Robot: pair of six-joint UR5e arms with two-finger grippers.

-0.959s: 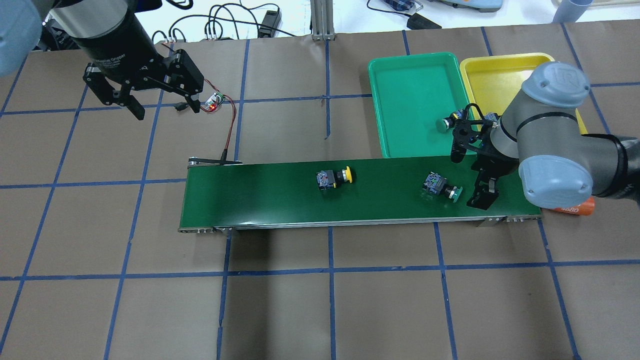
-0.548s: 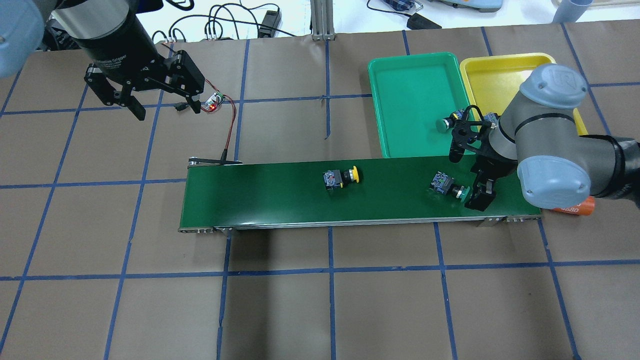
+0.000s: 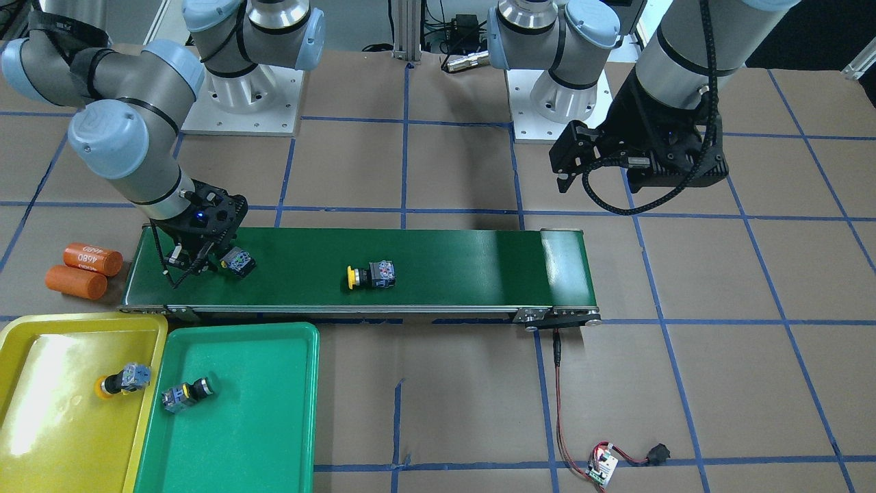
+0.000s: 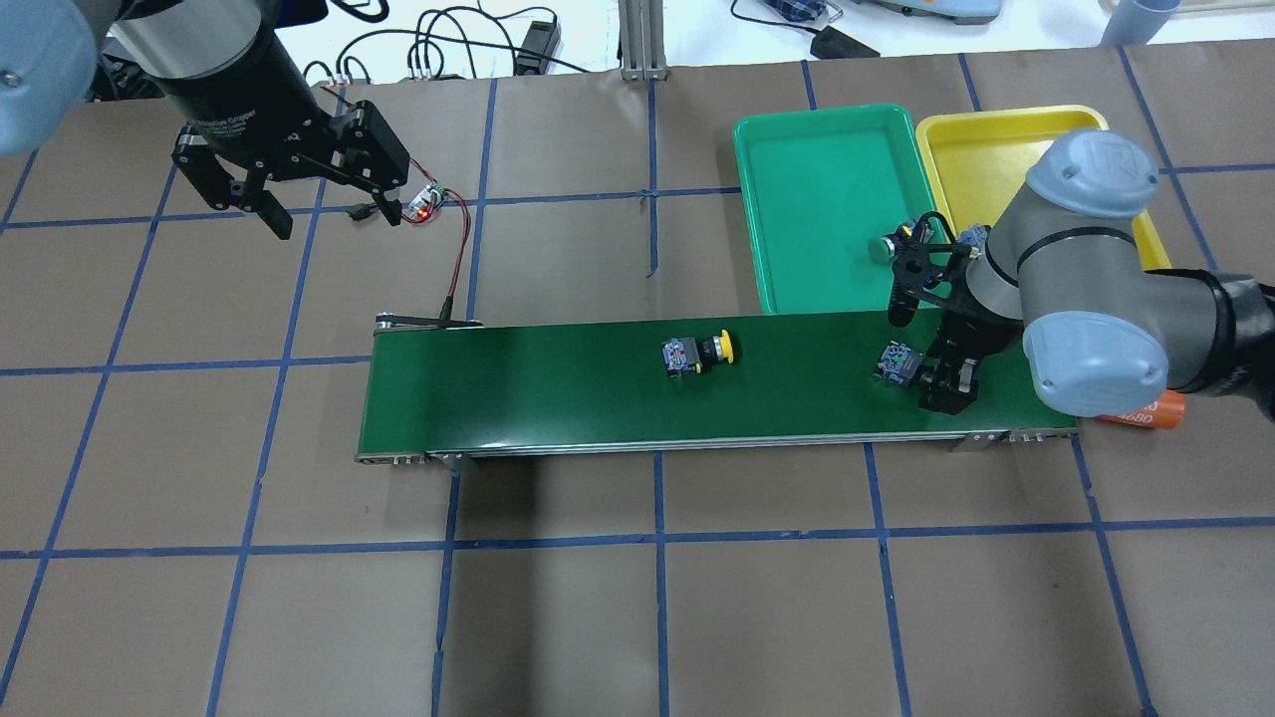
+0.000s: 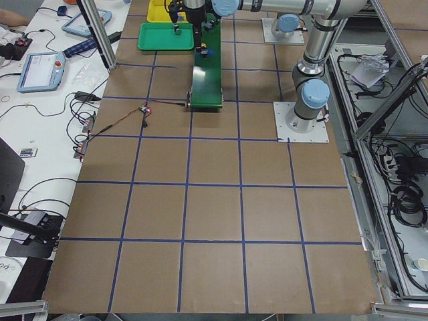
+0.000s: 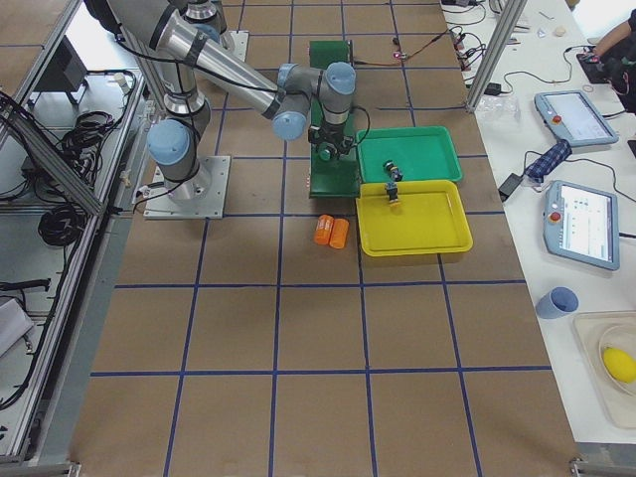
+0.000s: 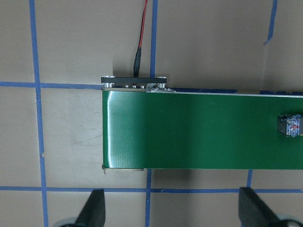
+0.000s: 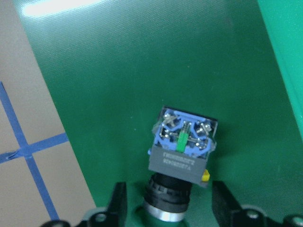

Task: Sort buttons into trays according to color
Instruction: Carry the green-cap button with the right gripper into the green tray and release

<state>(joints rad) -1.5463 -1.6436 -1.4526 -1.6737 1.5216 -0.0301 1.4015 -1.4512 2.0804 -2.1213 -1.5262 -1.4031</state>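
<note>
A green-capped button (image 4: 896, 363) lies on its side on the belt's right end; it also shows in the front view (image 3: 237, 262). My right gripper (image 4: 926, 370) is low over it. In the right wrist view the gripper (image 8: 168, 208) is open, its fingers on both sides of the button's (image 8: 184, 146) black collar with gaps. A yellow-capped button (image 4: 700, 352) lies mid-belt. The green tray (image 4: 817, 159) holds a green-capped button (image 3: 186, 394). The yellow tray (image 4: 986, 149) holds a yellow-capped button (image 3: 123, 378). My left gripper (image 4: 334, 219) is open and empty, above the table at far left.
The dark-green conveyor belt (image 4: 548, 388) runs across the middle, and the trays stand just beyond the far edge of its right half. Two orange cylinders (image 3: 85, 268) lie off its right end. A small circuit board (image 4: 428, 199) with red wires sits near the left gripper.
Both buttons on the belt have moved right. My right gripper has barely moved, and its fingers are now around the green-capped button. The left arm has barely moved.
</note>
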